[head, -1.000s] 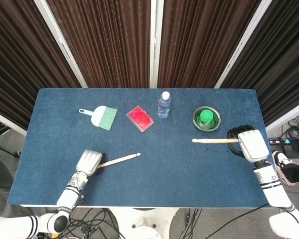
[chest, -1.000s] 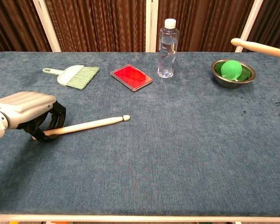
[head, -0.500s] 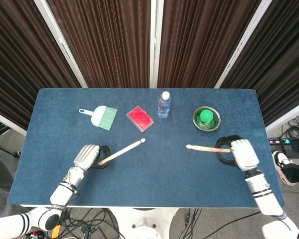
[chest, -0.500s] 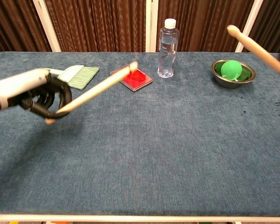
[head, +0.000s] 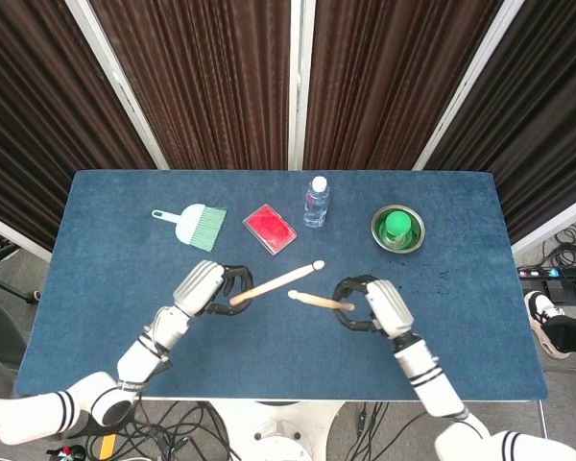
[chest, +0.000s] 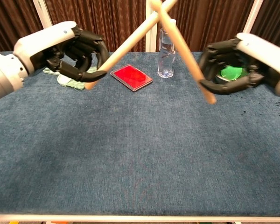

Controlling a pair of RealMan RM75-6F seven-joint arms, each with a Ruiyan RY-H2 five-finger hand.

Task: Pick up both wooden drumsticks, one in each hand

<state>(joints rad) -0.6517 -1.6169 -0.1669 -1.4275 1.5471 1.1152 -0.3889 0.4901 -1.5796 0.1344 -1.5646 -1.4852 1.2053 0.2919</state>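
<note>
The left hand point(chest: 65, 49) is raised above the table point(head: 106, 288), its dark fingers point(chest: 91, 56) curled round the butt end of the left drumstick point(head: 274, 282), which it grasps so that the stick slants up and inward toward the middle; in the head view the forearm reaches in from the near left corner and the hand sits over the near middle of the table, left of centre. The right hand point(chest: 245, 58) mirrors it, lifted clear of the cloth with its fingers point(chest: 214, 60) closed round the lower end of the right drumstick point(head: 319, 301), whose tip points inward and upward toward the other stick; its forearm comes in from the near edge, right of centre. In the chest view the two sticks cross near the top of the frame, in front of the water bottle point(chest: 167, 53); whether they actually touch cannot be told. Both sticks are off the table, over its near middle. Farther back, along the far half of the table, lie a small green hand brush point(head: 194, 225) toward the left, a red flat case point(head: 270, 229) near the middle, the clear bottle standing upright just right of it, and a metal bowl point(head: 398, 230) with a green ball point(head: 396, 225) in it toward the right
</note>
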